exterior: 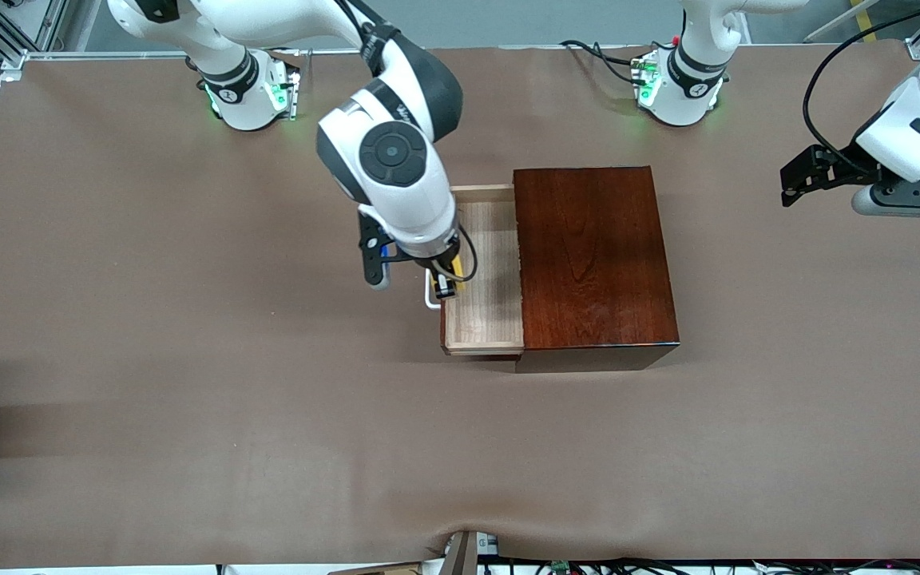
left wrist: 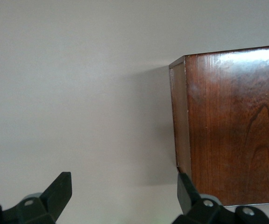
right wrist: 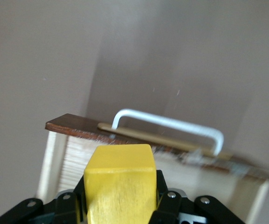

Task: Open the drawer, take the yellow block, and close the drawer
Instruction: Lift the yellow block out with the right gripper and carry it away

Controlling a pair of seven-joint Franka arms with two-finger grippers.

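yellow block (right wrist: 119, 184) clamped tight in my right fingers (exterior: 446, 285), up over the handle (exterior: 431, 291) end of the drawer (exterior: 485, 271). drawer stands pulled out of the dark wooden box (exterior: 594, 259), toward the right arm's end of the table (exterior: 188, 335). my left fingers (left wrist: 122, 198) spread wide and bare, waiting above the table beside the box's other end.

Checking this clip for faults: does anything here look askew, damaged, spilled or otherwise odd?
Nothing stands out. The drawer is pulled out squarely from the wooden box. The right gripper is shut on the yellow block over the drawer's handle end. The left gripper waits open near the left arm's end of the table.
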